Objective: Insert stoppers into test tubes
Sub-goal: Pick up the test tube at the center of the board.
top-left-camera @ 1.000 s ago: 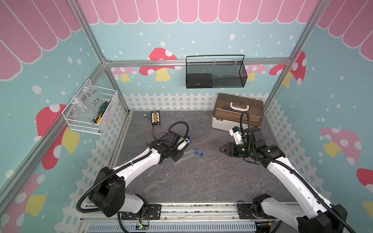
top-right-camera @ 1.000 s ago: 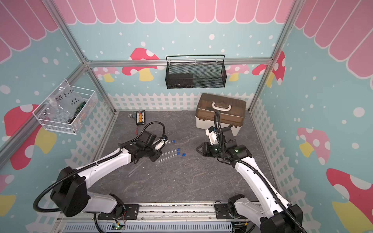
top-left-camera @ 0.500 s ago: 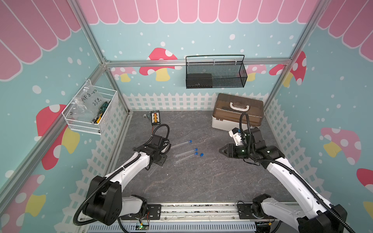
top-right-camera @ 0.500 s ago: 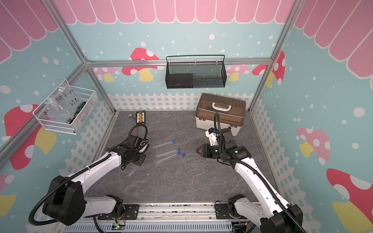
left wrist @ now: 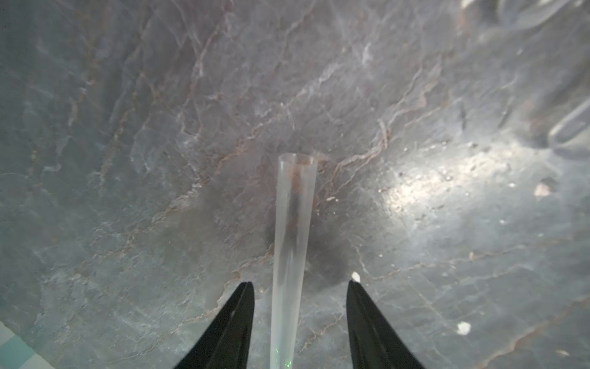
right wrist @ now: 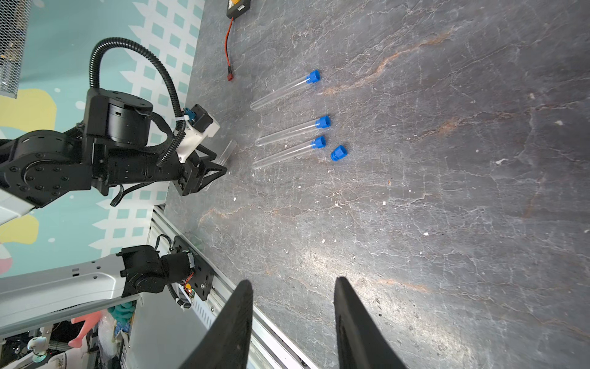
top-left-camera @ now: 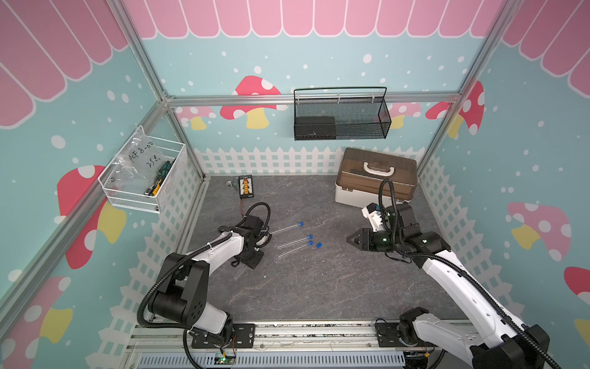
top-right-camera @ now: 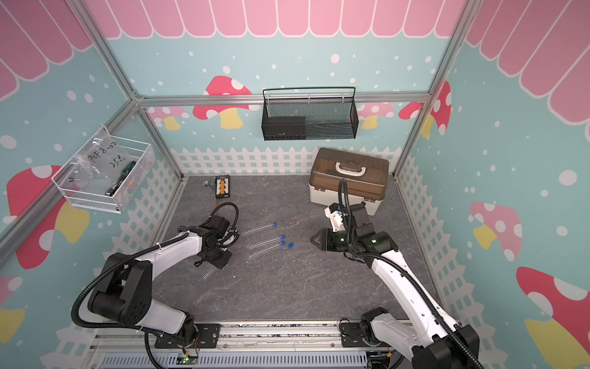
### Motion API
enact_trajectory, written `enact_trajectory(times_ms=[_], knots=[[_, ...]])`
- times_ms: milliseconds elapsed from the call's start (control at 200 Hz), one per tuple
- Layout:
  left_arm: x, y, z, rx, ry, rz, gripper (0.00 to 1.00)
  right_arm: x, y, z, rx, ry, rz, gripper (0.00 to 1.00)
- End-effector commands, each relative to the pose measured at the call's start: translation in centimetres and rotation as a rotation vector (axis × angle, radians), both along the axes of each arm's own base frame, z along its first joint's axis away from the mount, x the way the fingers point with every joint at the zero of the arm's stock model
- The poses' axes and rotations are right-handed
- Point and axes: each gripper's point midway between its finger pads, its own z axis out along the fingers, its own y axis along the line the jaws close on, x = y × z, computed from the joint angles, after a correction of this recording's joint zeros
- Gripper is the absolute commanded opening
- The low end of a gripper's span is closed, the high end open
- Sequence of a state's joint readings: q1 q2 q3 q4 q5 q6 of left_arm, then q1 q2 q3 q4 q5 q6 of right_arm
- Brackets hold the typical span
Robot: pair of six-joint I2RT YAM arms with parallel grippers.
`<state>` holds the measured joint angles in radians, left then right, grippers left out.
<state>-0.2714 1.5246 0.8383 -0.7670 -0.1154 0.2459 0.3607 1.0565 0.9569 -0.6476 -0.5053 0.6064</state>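
between spread jaws of left hand (left wrist: 299,283): unstoppered test tube (left wrist: 293,207) on table (left wrist: 127,159), untouched; right hand (right wrist: 292,280) apart, empty.

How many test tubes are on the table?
4. Three stoppered ones lie side by side: far tube, middle tube, near tube. The unstoppered fourth tube lies between the jaws of the open left end effector. None seems hidden.

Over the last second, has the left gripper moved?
Yes. In a top view the left gripper has drawn away from the loose stopper, toward the near rail, and now straddles the uncapped tube.
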Motion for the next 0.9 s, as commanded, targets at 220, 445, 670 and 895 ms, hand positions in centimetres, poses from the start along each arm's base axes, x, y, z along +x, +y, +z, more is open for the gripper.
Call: enact_trajectory(times_ms=[220, 445, 670, 895], knots=[[0.4, 0.5, 0.6, -0.005, 0.021, 0.006, 0.42, -0.4, -0.2, -0.2, -0.007, -0.004, 0.007, 0.4], [0.2, 0.8, -0.1, 0.011, 0.058, 0.008, 0.34, -0.5, -0.3, -0.3, -0.008, -0.003, 0.007, 0.4], [0.0, 0.6, -0.6, -0.002, 0.087, 0.006, 0.29, -0.6, -0.3, -0.2, -0.008, -0.005, 0.008, 0.4], [-0.1, 0.5, -1.3, -0.014, 0.12, 0.008, 0.24, -0.8, -0.5, -0.2, -0.019, -0.009, 0.006, 0.4]])
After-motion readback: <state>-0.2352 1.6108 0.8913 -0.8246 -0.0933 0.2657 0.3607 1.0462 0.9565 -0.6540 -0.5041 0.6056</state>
